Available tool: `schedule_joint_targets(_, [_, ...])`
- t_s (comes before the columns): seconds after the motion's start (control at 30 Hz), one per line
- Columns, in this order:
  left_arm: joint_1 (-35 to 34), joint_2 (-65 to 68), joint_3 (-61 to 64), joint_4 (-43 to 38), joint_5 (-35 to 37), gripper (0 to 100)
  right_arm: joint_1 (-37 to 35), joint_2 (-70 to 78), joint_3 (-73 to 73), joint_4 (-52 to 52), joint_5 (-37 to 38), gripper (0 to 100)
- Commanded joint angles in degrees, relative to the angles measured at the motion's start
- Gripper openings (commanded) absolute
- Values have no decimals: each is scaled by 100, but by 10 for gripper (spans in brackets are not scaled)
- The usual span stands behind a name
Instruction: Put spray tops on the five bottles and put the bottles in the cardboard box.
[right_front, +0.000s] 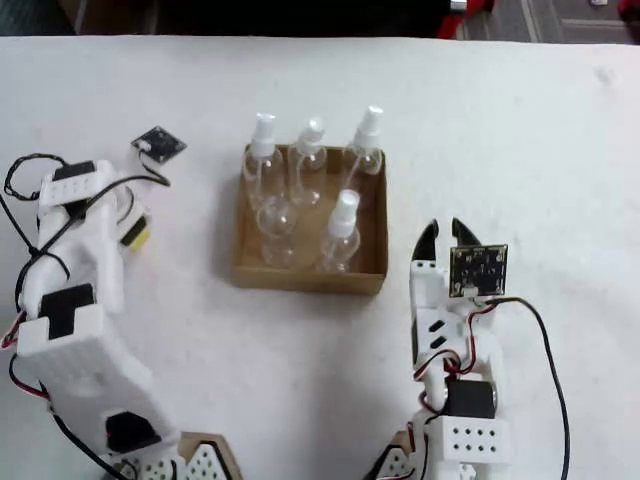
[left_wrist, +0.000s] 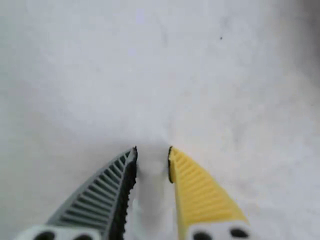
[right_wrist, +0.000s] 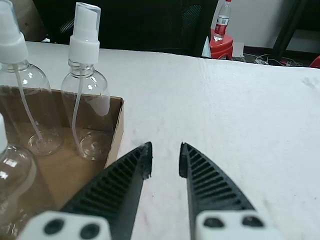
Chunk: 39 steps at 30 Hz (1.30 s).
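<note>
Inside the cardboard box (right_front: 308, 277), five bottles (right_front: 342, 238); both arms' jaws slightly apart.

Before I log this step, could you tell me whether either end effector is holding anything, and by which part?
The left end effector holds a white spray top between its fingertips; the right end effector is open and empty over the table.

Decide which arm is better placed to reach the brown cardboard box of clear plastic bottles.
Probably right: the right gripper lies open beside the brown cardboard box, with the clear plastic bottles in view. The left gripper points at bare white tablecloth, farther off.
</note>
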Motion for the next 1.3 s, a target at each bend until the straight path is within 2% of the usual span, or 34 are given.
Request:
schedule_joint_targets(0.0, [84, -66, -316, 246, 79, 23, 4, -4, 53, -127, 62, 77])
schedule_joint_targets(0.2, [92, -110, -563, 721, 79, 23, 4, -4, 53, -136, 62, 77])
schedule_joint_targets(0.47, [233, -857, -2259, 3780, 79, 23, 4, -4, 53, -136, 62, 77])
schedule_joint_targets(0.53, [356, -1103, -2453, 4176, 88, 22, 4, -4, 53, -136, 62, 77])
schedule_joint_targets(0.7, [488, -1991, -2303, 4132, 114, 23, 4, -4, 53, -136, 62, 77])
schedule_joint_targets(0.9, [954, -3635, -1785, 4114, 1196, 23, 4, -4, 53, -127, 62, 77])
schedule_joint_targets(1.07, [1543, -5007, -967, 4070, 1407, 22, 4, -13, 53, -127, 62, 77])
schedule_joint_targets(1.17, [1815, -5824, -325, 3684, 1433, 21, 4, -13, 53, -127, 62, 77])
schedule_joint_targets(1.27, [1903, -6800, 422, 2875, 1451, 21, 4, -13, 53, -136, 62, 77])
